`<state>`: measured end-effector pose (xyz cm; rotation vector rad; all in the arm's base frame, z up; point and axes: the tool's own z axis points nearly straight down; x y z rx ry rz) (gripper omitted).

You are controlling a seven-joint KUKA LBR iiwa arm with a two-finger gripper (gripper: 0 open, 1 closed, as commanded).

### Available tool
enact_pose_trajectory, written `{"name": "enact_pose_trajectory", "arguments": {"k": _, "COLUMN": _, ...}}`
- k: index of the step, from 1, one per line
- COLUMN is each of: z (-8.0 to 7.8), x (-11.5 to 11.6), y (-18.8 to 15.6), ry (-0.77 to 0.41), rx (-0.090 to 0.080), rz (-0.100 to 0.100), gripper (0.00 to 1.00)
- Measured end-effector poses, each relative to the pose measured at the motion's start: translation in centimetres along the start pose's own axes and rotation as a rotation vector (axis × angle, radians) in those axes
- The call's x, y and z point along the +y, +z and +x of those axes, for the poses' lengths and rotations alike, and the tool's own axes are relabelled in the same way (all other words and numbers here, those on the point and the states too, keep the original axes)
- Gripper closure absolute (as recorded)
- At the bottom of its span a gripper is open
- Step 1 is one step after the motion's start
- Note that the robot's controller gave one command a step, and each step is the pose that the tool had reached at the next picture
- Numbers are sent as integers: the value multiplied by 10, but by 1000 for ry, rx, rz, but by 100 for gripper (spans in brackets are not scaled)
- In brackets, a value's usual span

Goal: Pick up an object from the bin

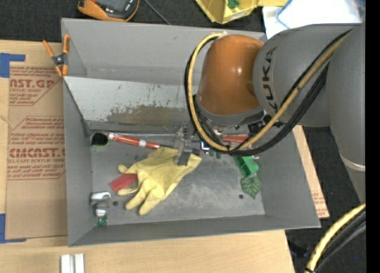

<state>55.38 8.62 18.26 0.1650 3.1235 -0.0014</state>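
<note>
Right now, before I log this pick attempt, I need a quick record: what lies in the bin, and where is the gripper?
gripper: over the glove's cuff end; contact unclear
glove: yellow, lying flat mid-floor, fingers toward lower left
red block: against the glove's fingers, left
marker: orange-red, lying along the back, left
green thing: right side, apart from the glove
metal part: lower-left corner

Your grey KUKA arm [309,76] reaches in from the right, its rounded orange wrist cover [228,76] ringed by yellow cables [189,82], the small metal gripper [188,152] pointing down.
</note>
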Motion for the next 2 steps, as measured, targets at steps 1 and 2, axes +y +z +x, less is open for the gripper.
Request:
{"name": "enact_pose_trajectory", "arguments": {"k": 1, "z": 51, "x": 31, "y": 7, "ry": 22, "rx": 17, "rz": -4, "gripper": 100}}
{"name": "enact_pose_trajectory", "arguments": {"k": 2, "z": 17, "x": 5, "y": -75, "ry": 20, "rx": 2, "rz": -1, "gripper": 100}}
